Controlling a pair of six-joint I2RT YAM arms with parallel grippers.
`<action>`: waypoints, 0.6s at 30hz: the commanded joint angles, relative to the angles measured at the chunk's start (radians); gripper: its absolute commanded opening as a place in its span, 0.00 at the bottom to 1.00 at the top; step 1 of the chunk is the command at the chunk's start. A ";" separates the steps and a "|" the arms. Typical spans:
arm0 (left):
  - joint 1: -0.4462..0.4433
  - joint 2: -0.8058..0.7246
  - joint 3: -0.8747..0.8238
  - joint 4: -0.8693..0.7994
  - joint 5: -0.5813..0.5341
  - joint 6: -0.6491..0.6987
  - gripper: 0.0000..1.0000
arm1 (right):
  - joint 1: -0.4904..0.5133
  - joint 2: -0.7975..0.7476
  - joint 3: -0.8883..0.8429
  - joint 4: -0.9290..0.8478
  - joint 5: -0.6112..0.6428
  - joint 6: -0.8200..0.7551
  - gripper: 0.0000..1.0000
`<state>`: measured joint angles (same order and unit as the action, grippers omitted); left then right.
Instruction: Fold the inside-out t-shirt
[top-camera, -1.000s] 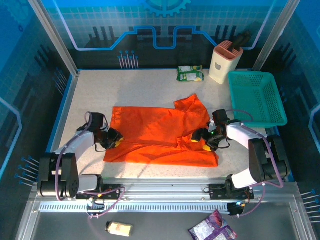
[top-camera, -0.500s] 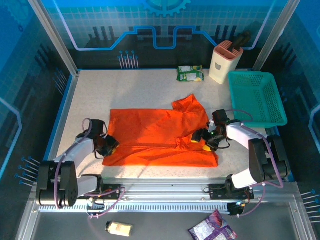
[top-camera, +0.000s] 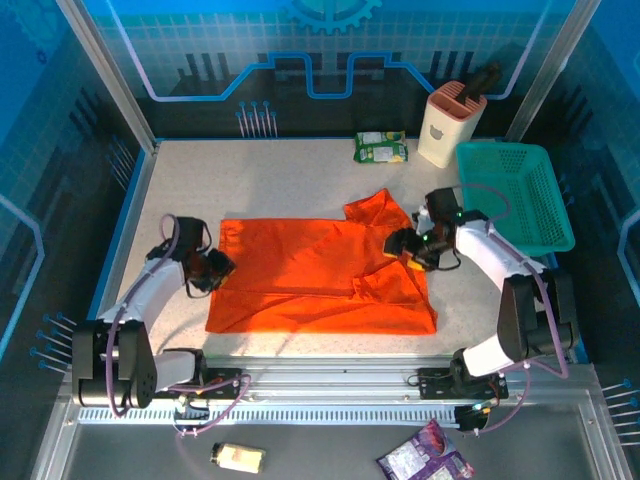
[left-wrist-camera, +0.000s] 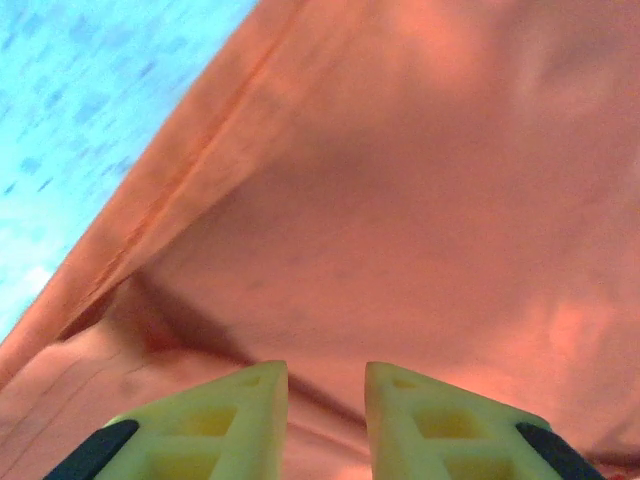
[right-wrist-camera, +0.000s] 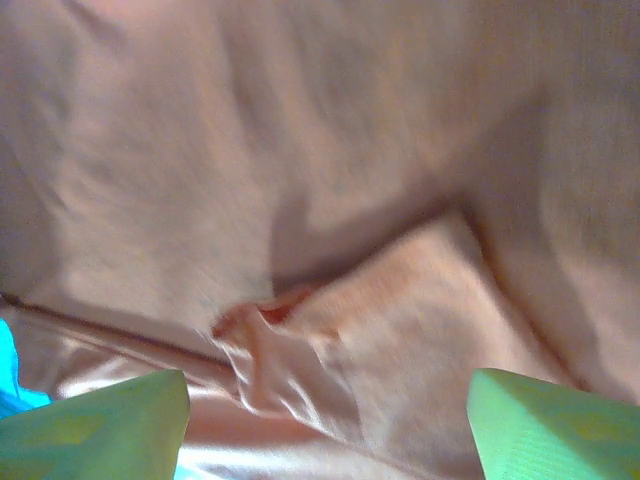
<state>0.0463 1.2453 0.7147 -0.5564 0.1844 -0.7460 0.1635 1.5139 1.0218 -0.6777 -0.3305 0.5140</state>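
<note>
1. left pincer (left-wrist-camera: 325, 372) is standing narrowly parted, hovering over the left edge of the inside-out t-shirt (top-camera: 320, 285).
2. right pincer (right-wrist-camera: 328, 380) is gaping wide over rumpled sleeve cloth, gripping nothing.
3. the garment is lying spread mid-tabletop (top-camera: 280, 185).

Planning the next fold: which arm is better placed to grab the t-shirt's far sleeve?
Likely the right. The right gripper hangs open over the orange t-shirt right beside that sleeve; the left gripper sits at the opposite edge.

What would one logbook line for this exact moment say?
t-shirt: spread on table | left gripper: at shirt's left edge, jaws narrow, gripping nothing | right gripper: open, over shirt's right edge
</note>
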 joint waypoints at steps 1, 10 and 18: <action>0.001 0.073 0.105 -0.006 0.033 0.143 0.31 | 0.011 0.094 0.128 -0.091 0.093 -0.170 0.72; 0.043 0.322 0.327 0.029 0.058 0.241 0.31 | 0.008 0.454 0.547 -0.144 0.245 -0.418 0.53; 0.047 0.364 0.337 0.055 0.112 0.235 0.31 | -0.006 0.733 0.920 -0.170 0.200 -0.500 0.32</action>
<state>0.0853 1.5963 1.0393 -0.5083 0.2527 -0.5388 0.1635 2.1845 1.8427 -0.8051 -0.1150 0.0757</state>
